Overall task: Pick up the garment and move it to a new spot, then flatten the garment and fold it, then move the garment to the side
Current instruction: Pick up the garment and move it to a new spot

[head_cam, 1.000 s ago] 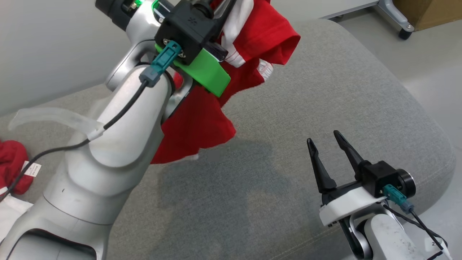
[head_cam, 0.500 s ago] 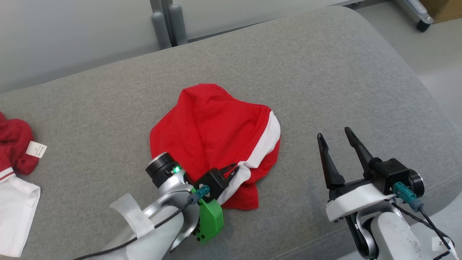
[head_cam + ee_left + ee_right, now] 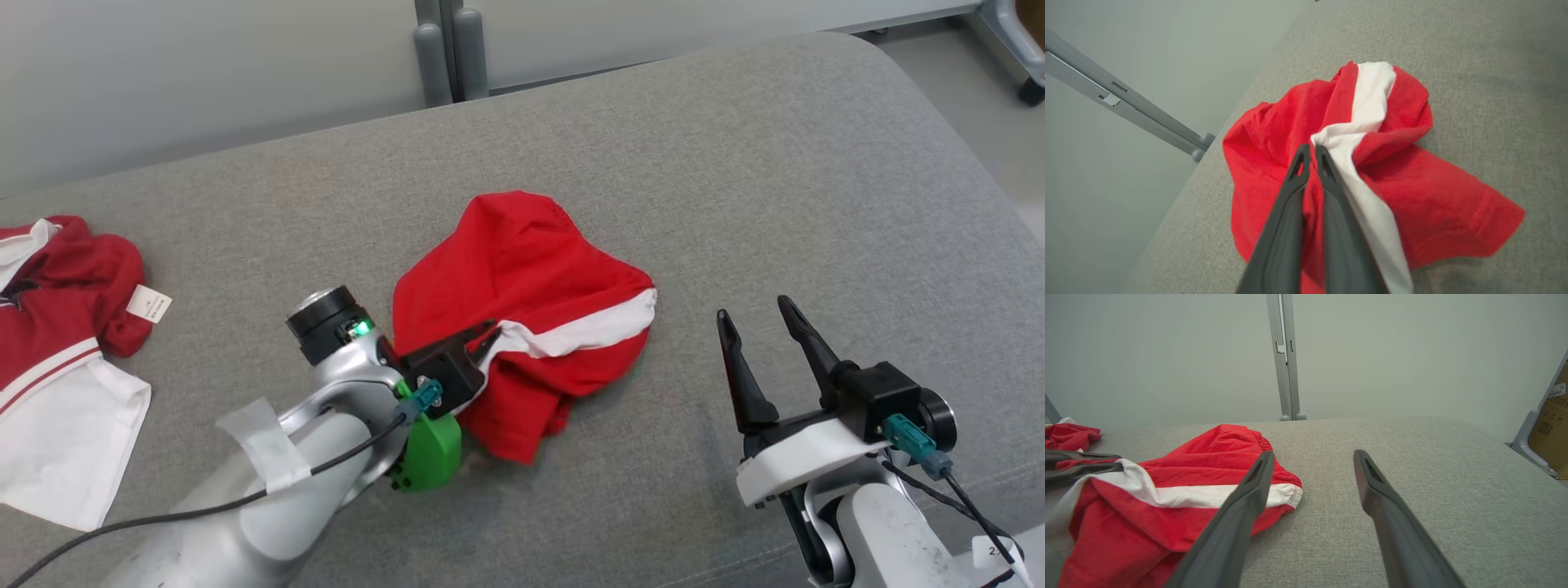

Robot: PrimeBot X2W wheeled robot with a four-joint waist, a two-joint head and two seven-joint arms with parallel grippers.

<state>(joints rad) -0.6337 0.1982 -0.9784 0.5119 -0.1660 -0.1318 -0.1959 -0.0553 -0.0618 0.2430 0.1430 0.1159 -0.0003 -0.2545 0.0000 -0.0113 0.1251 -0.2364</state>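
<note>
The left gripper point(image 3: 487, 333) is clamped shut on the garment point(image 3: 531, 269), its two dark fingers pinching a fold at the heap's near-left edge, right where a white stripe point(image 3: 588, 327) begins. From that pinch the stripe runs rightward across the cloth and ends at a gathered band's corner that faces the right gripper point(image 3: 753, 309). That gripper hovers with its jaws spread wide and empty, clear of the cloth, just to the right of it. So the heap's long line lies roughly from one gripper toward the other, and the free band end is plainly the right arm's to reach (my judgement, given that flattening comes next). The garment is thin red woven fabric, limp and rumpled, doubled over itself in soft ridges, with a gathered band along its far edge. It rests near the middle of the padded grey surface point(image 3: 735, 163), whose coarse weave should grip the cloth a little. A second red-and-white garment point(image 3: 57, 286) lies well apart at the left.
</note>
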